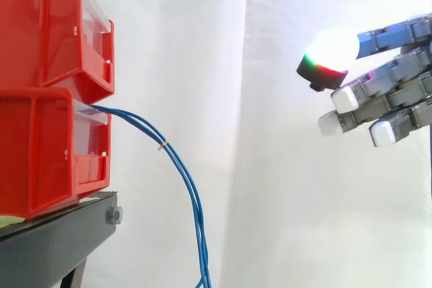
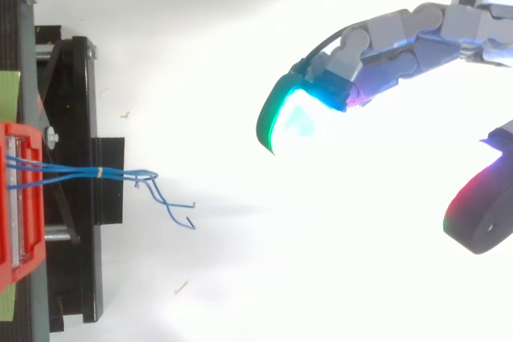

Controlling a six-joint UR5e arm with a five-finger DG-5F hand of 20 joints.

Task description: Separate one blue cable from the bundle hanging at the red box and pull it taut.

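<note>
My robot hand [image 1: 397, 90] comes in from the right edge of the side view and hangs in free air, its fingers reaching leftward. They are stacked one above another, loosely extended with only a slight bend. The lower fingertips [image 1: 344, 98] show plain white pads. The topmost pad blazes white with a green and red rim. From above, my fingers [image 2: 401, 44] arc leftward and end in a cyan-green glow. My thumb [image 2: 479, 215] sits well apart from them, rimmed red and green, so my grasp stands wide open.
</note>
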